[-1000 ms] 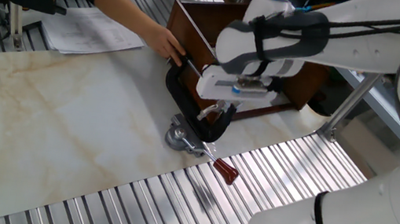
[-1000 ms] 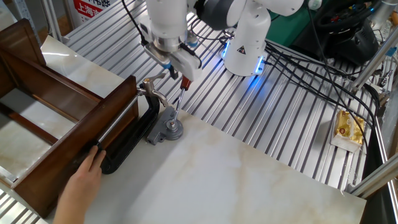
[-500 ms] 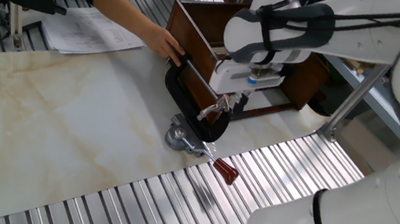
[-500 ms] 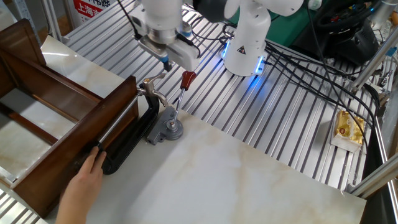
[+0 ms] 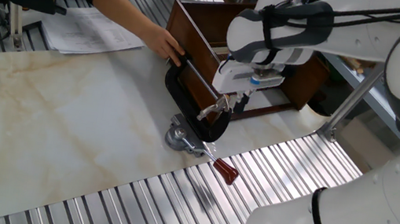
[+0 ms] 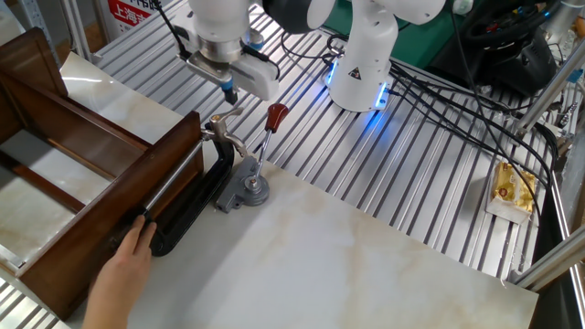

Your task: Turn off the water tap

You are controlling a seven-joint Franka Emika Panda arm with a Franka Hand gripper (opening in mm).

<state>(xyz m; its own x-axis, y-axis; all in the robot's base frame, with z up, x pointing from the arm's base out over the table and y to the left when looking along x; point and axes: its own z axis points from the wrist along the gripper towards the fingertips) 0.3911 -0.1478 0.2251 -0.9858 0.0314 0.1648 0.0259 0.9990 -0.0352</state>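
Gripper (image 6: 228, 92) was hanging just above the tap (image 6: 225, 122), not touching it, and honestly I couldn't tell whether its fingers were apart or together, since they looked like one dark stub from both sides. That tap was a tiny shiny silver thing with a short lever, sitting in the jaw of a black clamp (image 6: 192, 203) right at the near-right corner of the wooden box (image 6: 87, 196). From the other camera, the tap (image 5: 214, 109) showed as a small bright bit against the dark clamp (image 5: 184, 110), just under the gripper (image 5: 243, 96).

Clamp was lying flat on the marble tabletop (image 6: 347, 256), pressed up along the box wall. Beside it was a separate round grey disc (image 6: 253, 191) resting on the marble edge, with a red-handled rod (image 6: 267, 132) sticking up from it at a tilt, right of the tap.

Somebody's hand (image 6: 123, 274) was gripping the clamp's far end against the box. Behind everything, the white arm base (image 6: 366, 64) sat on the ribbed metal table (image 6: 430, 174), glowing blue at the bottom, with black cables trailing off to the right.
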